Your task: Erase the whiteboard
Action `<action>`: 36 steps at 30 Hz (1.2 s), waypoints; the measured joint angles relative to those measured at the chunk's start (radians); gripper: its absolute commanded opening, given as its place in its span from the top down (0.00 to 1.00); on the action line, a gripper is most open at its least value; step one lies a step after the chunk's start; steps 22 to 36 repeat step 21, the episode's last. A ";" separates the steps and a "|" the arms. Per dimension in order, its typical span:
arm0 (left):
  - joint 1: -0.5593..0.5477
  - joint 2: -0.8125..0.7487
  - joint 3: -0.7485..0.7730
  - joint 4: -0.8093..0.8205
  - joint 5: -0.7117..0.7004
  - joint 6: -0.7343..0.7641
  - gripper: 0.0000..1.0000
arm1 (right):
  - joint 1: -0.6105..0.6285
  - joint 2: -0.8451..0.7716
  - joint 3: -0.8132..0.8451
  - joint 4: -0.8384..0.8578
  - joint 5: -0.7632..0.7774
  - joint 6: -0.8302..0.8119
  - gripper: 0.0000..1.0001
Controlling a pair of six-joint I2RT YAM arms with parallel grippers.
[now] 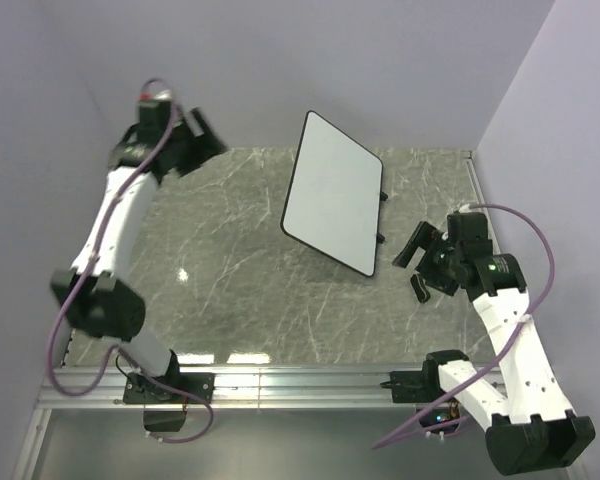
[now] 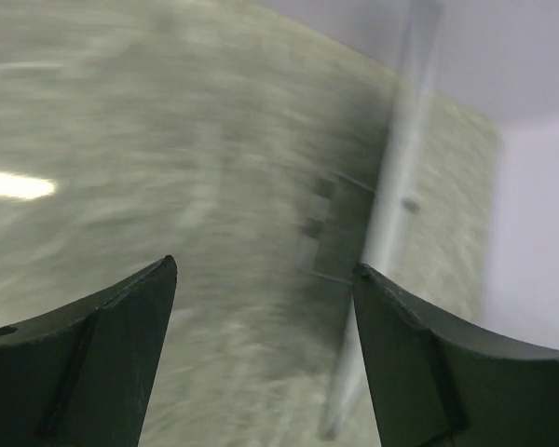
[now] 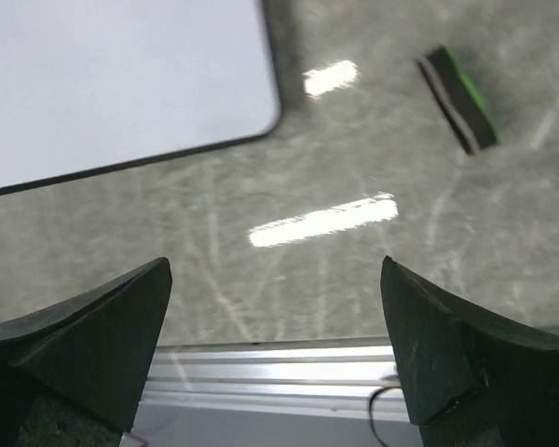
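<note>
Large white black-rimmed rectangular whiteboard [image 1: 332, 205] is standing tilted on the grey marble table [image 1: 230, 260]. You're holding left gripper [image 1: 205, 130] well left of it, jaws spread, empty; right gripper [image 1: 417, 268] just right, jaws spread, empty. Green-black eraser block [image 3: 458, 98] is lying near its corner.

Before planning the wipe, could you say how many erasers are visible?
1: a green eraser on the table, apart from the whiteboard, in the right wrist view; others may be hidden.
</note>
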 measured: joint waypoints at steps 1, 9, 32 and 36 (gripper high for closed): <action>0.046 -0.058 -0.070 0.002 -0.032 0.006 0.19 | 0.000 -0.007 0.022 0.001 -0.016 0.002 0.00; 0.178 -0.491 -0.678 0.225 -0.408 0.084 0.21 | 0.015 -0.102 0.167 0.040 -0.154 0.020 0.00; 0.228 -0.646 -1.135 0.675 -0.523 0.223 0.15 | 0.019 -0.190 0.208 0.147 -0.256 0.046 0.00; 0.228 -0.646 -1.135 0.675 -0.523 0.223 0.15 | 0.019 -0.190 0.208 0.147 -0.256 0.046 0.00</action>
